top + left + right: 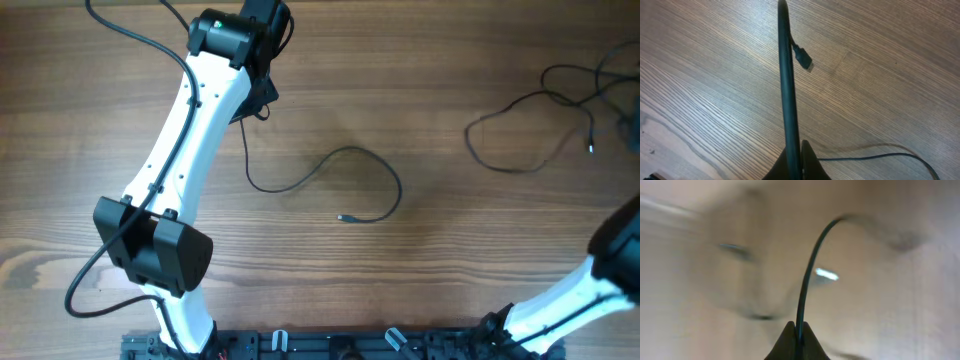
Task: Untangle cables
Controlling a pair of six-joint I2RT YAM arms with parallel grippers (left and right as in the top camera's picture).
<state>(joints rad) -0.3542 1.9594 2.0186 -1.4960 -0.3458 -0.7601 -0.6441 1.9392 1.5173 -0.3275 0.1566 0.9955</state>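
Observation:
One black cable [372, 160] lies in an open curve at the table's middle and ends in a small plug [343, 217]. Its other end runs up to my left gripper [262, 95] at the far side. In the left wrist view that gripper [799, 147] is shut on the cable [786, 75], whose plug [806, 61] sticks out past the jaws. A loose tangle of cables [560, 105] sits at the far right. My right gripper [799, 326] is shut on a thin cable [807, 275] that arcs upward; this view is blurred. The right gripper is outside the overhead view.
The left arm [190, 130] stretches diagonally over the left half of the table. The right arm [610, 265] enters at the bottom right corner. A thick arm wire [120, 30] trails at the top left. The arms' mounting rail [330, 345] lines the front edge.

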